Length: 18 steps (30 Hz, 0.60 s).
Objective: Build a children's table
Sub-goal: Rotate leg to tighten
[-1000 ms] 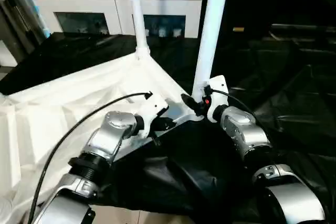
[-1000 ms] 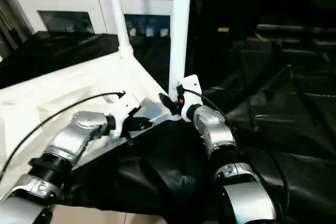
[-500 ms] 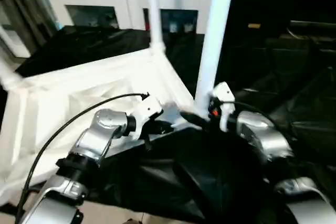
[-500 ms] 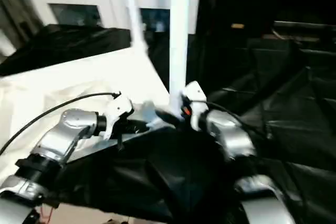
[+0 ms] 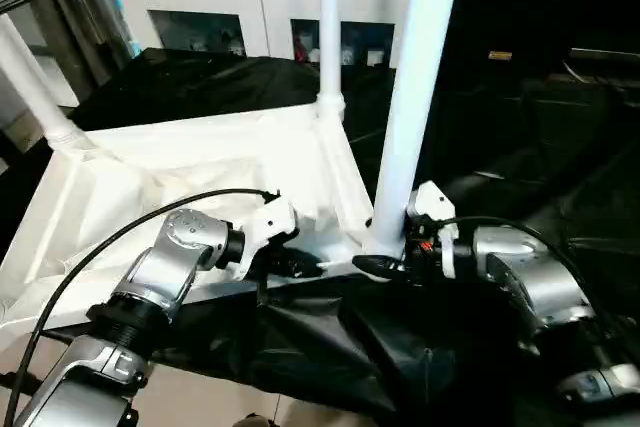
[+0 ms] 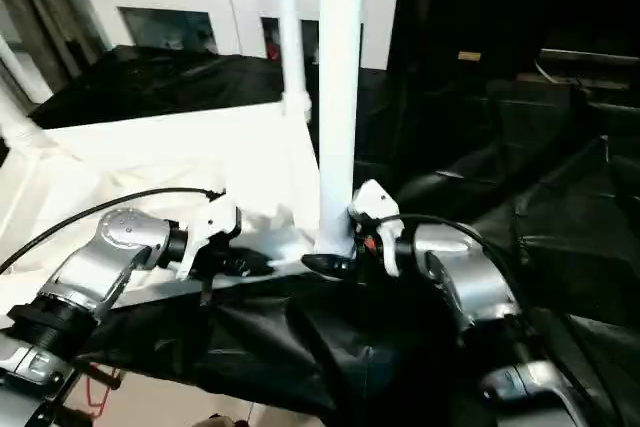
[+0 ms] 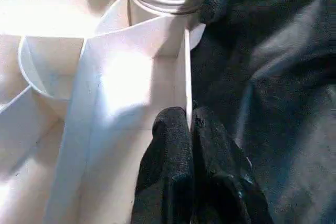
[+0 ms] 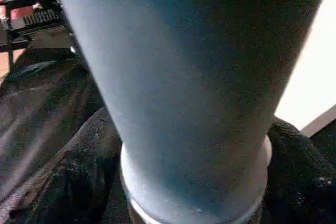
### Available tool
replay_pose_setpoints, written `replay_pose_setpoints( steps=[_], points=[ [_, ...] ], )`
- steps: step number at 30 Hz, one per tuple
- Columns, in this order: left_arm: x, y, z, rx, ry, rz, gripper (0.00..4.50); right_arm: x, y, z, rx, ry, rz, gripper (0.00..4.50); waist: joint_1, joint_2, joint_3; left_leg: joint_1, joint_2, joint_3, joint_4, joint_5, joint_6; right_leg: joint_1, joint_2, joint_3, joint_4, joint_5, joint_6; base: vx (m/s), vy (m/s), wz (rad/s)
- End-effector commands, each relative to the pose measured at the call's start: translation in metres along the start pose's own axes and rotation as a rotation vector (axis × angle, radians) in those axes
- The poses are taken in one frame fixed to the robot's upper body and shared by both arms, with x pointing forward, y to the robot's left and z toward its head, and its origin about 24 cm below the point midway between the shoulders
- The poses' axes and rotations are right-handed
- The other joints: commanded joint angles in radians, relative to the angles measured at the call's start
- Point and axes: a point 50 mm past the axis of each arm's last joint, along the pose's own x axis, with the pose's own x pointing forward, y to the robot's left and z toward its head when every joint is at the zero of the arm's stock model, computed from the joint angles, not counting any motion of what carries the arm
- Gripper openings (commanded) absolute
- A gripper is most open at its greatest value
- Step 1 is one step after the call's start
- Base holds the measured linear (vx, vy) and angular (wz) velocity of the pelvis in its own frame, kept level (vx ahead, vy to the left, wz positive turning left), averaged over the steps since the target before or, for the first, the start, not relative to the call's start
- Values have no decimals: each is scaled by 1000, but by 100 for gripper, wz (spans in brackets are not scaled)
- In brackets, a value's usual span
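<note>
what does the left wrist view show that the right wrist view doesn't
The left wrist view shows the left claw shut on the thin edge wall of the tabletop, plus its ribbed underside and an empty round pocket. The right wrist view shows the smooth shaft of the near leg up close, with the right claw's fingers on either side of its base. Both share that leg's base at the corner socket and the black sheet underneath.

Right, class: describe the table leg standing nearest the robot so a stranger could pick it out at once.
Find the upside-down white tabletop on the black sheet. At its corner closest to the robot a white leg stands upright. Unlike the other legs, the right claw straddles its base.
</note>
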Motion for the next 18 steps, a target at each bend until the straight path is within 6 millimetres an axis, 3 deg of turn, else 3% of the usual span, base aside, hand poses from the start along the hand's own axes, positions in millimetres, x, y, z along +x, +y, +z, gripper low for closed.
replay_pose_setpoints(
  steps=[1, 10, 16, 18],
  points=[
    [9, -10, 19, 96, -52, -128, 0, 5, 6, 2, -6, 9, 39, 340, -4, -6, -62, 18, 15, 7, -62, -229, 34, 48, -32, 28, -54, -191, -223, 0, 0, 0],
    [9, -10, 17, 96, -46, -134, 0, 7, 13, -3, 14, 27, 65, 283, -2, -10, -68, 15, 14, 7, -54, -179, 52, 51, -32, 26, -44, -127, -238, 0, 0, 0],
    [13, -4, 19, 62, -80, -58, 0, 16, 12, -12, 72, 7, -11, 280, -5, -8, -65, 16, 13, 6, -56, -209, 38, 48, -33, 26, -48, -175, -231, 0, 0, 0],
    [20, 6, 22, 35, -99, 59, 0, 29, 7, -18, 118, 9, -124, 280, -11, -4, -61, 14, 12, 6, -58, -233, 23, 45, -34, 28, -52, -213, -221, 0, 0, 0]
  ],
)
